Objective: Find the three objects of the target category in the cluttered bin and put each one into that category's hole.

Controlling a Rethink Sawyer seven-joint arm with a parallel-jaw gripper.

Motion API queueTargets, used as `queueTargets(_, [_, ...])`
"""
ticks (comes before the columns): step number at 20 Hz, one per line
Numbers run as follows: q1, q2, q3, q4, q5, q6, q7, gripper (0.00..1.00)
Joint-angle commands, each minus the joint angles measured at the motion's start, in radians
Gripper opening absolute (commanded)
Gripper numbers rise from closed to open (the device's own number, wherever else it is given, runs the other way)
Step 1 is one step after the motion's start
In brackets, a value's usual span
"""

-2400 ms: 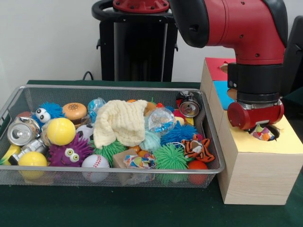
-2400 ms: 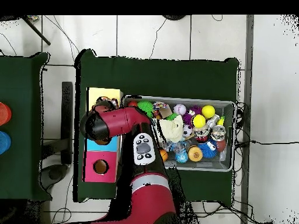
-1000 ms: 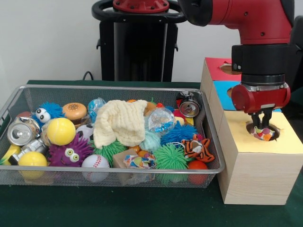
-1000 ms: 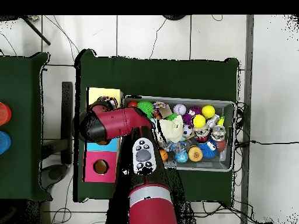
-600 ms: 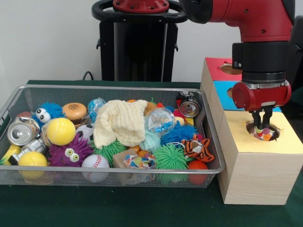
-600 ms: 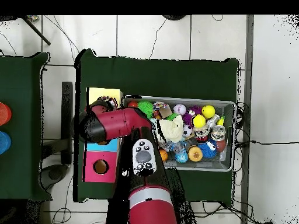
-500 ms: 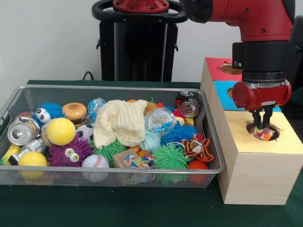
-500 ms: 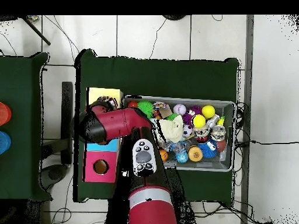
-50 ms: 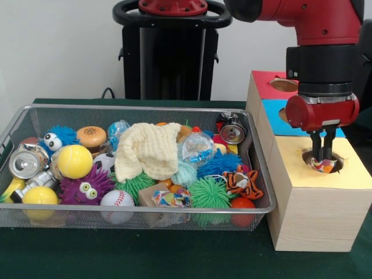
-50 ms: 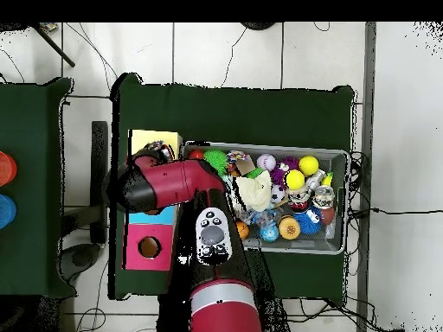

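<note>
Tool (image 9: 321,152) over the yellow hole (image 9: 323,161)

The tool's fingers (image 9: 315,145) are hanging nearly closed, gripping a multicoloured wrapped object (image 9: 321,165) that is in the yellow hole of the wooden box (image 9: 317,209), beside the wire bin (image 9: 256,174).

You get even, soft indoor light in both views, with a faint shadow under the wire bin (image 9: 256,174) toward 6 o'clock (the cans (image 9: 26,163) catch small glints) and mild overall softness
</note>
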Motion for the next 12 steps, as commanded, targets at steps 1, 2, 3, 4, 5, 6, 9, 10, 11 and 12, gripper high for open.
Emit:
queueTargets(1, [-0.021,-0.01,0.014,0.025,0.025,0.106,0.125,0.0])
queueTargets(2, [-0.021,-0.01,0.015,0.027,0.027,0.111,0.126,0.0])
queueTargets(3, [-0.022,-0.01,0.015,0.029,0.028,0.108,0.129,0.0])
queueTargets(4, [-0.023,-0.01,0.016,0.03,0.029,0.104,0.133,1.0])
queueTargets(5, [-0.024,-0.011,0.017,0.031,0.029,0.102,0.133,1.0])
queueTargets(6, [-0.025,-0.011,0.018,0.032,0.029,0.1,0.133,1.0])
queueTargets(9, [-0.027,-0.011,0.02,0.035,0.031,0.098,0.134,1.0])
queueTargets(10, [-0.027,-0.012,0.019,0.036,0.033,0.1,0.135,1.0])
queueTargets(11, [-0.025,-0.012,0.017,0.035,0.033,0.104,0.136,1.0])
queueTargets(12, [-0.024,-0.012,0.016,0.035,0.034,0.105,0.137,1.0])
